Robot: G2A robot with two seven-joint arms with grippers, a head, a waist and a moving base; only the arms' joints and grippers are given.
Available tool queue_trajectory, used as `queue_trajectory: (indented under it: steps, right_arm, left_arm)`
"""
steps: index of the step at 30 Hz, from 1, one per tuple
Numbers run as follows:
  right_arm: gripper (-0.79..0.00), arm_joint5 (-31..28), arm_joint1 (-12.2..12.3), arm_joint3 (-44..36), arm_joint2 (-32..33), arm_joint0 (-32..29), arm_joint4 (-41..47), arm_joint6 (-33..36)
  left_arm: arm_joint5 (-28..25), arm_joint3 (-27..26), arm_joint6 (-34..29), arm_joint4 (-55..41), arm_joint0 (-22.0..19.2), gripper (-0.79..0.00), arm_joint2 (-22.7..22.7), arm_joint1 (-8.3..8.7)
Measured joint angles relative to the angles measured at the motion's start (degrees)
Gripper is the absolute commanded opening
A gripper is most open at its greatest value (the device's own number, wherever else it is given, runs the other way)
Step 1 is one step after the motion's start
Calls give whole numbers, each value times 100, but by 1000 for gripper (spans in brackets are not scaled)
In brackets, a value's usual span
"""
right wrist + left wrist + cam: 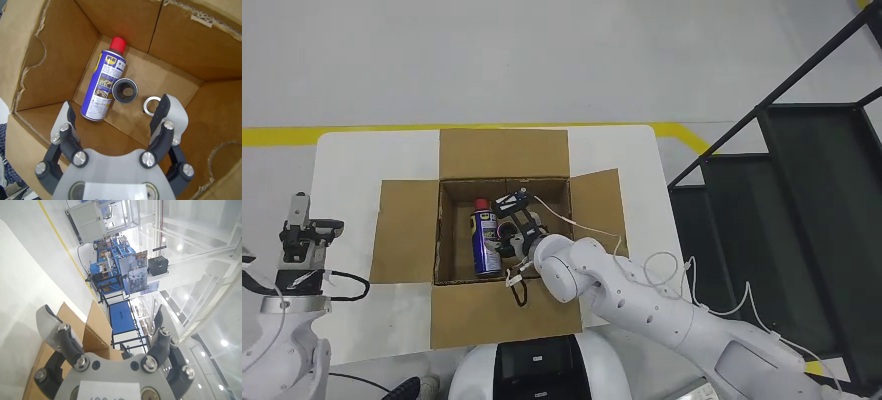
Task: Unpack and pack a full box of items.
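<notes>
My worry starts on the left: the spray can (104, 83) lies on its side on the floor of the box (56, 47), past one finger of the right claw (117, 103), and being round it would likely roll if a finger brushed it on the way down. Straight below the gap between the fingers stands a short black sleeve (125, 91), so close against the can that I cannot tell whether they touch; closing there could trap the can's side too, or knock the sleeve over. Under the other finger lies a flat metal ring (150, 105), thin enough that I judge the pads would skid over it and scrape the cardboard. The box walls stand close round this claw, so a sideways move could snag a torn flap and drag the box across the table (352, 160). The left claw (103, 313) is spread wide and empty, off beyond the box's left flap with cardboard only in view past one finger. The right claw (517, 205) is also spread wide, gripping and touching nothing, hanging inside the box mouth above all three items
</notes>
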Motion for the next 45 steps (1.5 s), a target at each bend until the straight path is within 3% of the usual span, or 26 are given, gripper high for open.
queue_trajectory:
  steps: [14,24,29,35,45]
  right_arm:
    - [0,0,0,0,0,0,0,0]
    - [0,0,0,0,0,0,0,0]
    - [0,-71,-7,92,13,-32,6,-34]
    - [0,-223,-207,679,-110,250,156,93]
    - [0,-21,-785,1763,-589,864,375,42]
  left_arm:
    - [-60,55,38,190,-134,0,117,-19]
    - [-1093,1295,-22,547,-668,0,529,-75]
    - [-1440,1606,-53,584,-759,0,608,-98]
    - [-1534,1632,-45,578,-755,0,614,-107]
    - [-1533,1631,-45,578,-755,0,614,-107]
